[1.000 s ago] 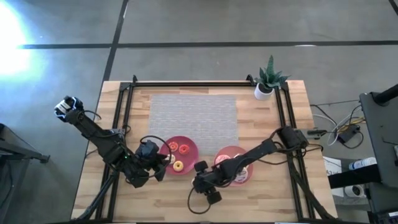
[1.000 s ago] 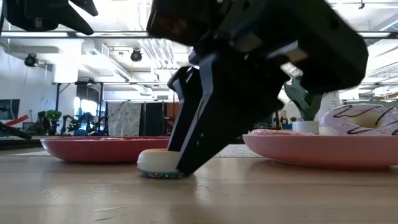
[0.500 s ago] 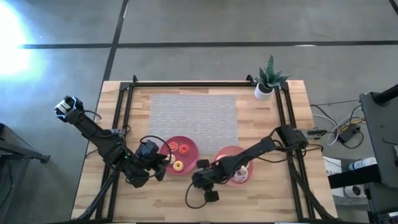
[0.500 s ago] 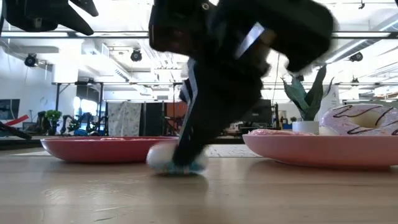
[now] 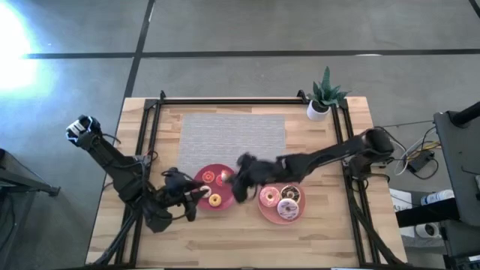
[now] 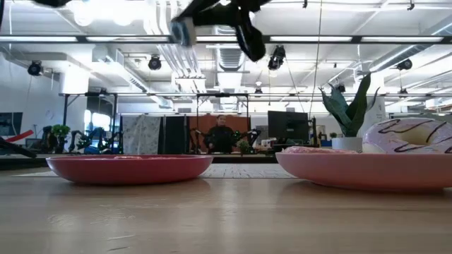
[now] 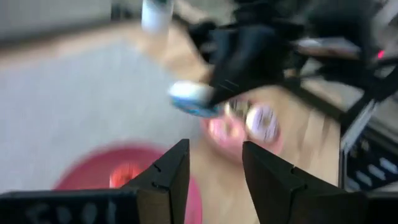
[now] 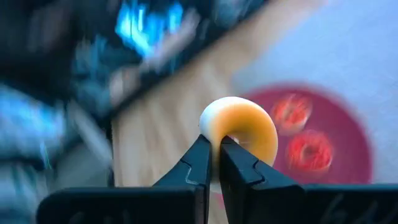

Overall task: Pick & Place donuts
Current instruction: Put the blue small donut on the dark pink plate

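Note:
A small donut (image 8: 239,132), white on top and tan underneath, hangs in the air with my right gripper (image 5: 241,184) shut on it, between the two red plates. In the left wrist view this donut (image 7: 189,94) shows blue sprinkles. The left plate (image 5: 227,189) holds four mini donuts, two red (image 5: 208,177), one yellow and one white. Three larger donuts (image 5: 281,201) lie on the right plate (image 5: 264,212). My left gripper (image 5: 192,197) stands open at the left plate's near left rim, with nothing between its fingers (image 7: 171,171). My right gripper pinches the donut's ring at the side nearest the wrist (image 8: 214,132) between its two fingers, which stand almost together. The arm reaches in from the table's right. The donut stands on edge beyond the fingertips, its tan underside toward the wrist, lifted clear of the table.
A grey mat (image 5: 234,139) covers the table's far middle. A potted plant (image 5: 322,96) stands at the far right corner. Black rails (image 5: 150,135) run along the table's left, right and far sides. Bare wood lies along the near edge.
My right gripper has shut on the small white donut that lay on the table near the front edge. It has risen and swung toward the far edge, to between the two plates. The donut has been lifted clear of the table and tipped on edge.

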Tool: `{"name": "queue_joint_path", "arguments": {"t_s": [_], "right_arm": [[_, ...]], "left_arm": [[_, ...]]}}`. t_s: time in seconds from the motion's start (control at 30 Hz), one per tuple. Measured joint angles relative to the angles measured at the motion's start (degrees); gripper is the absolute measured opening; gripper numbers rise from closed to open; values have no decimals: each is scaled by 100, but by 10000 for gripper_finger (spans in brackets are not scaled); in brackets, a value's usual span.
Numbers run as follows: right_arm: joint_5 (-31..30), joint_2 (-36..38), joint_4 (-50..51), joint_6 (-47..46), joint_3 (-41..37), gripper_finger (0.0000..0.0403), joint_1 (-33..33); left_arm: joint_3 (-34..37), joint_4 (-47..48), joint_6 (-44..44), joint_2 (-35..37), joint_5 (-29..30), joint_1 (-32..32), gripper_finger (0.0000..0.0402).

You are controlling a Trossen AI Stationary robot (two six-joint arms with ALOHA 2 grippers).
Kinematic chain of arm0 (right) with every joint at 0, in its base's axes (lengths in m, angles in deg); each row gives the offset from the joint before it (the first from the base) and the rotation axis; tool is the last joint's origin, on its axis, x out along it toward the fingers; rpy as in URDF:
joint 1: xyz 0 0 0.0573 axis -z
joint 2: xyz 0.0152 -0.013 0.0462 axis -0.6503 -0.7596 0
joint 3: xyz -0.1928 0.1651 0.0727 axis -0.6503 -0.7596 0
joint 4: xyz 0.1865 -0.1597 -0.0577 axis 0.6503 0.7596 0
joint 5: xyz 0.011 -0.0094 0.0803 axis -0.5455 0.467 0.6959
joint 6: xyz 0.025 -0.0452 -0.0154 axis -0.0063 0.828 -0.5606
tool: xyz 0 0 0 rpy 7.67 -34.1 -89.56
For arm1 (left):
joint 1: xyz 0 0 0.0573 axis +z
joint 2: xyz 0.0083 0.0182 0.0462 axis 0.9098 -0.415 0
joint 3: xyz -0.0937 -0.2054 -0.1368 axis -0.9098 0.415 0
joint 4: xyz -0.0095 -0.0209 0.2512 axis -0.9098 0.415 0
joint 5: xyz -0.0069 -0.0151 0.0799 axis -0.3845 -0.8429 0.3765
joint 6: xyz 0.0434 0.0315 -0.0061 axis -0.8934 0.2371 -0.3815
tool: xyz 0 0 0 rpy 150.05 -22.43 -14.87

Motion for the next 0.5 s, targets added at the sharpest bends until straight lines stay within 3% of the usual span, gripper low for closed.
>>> {"name": "queue_joint_path", "arguments": {"t_s": [0.13, 0.3, 0.5], "right_arm": [[-283, 622, -1675, -1152, -807, 13, 185], [-349, 938, -3845, -2741, -1758, 13, 494], [-194, 980, -4979, -4154, -2288, 13, 702]], "left_arm": [[14, -993, -1413, -64, 842, -80, 122], [22, -2327, -3638, -332, 1070, 71, 122], [22, -3297, -5377, -618, 1668, 403, 122]]}}
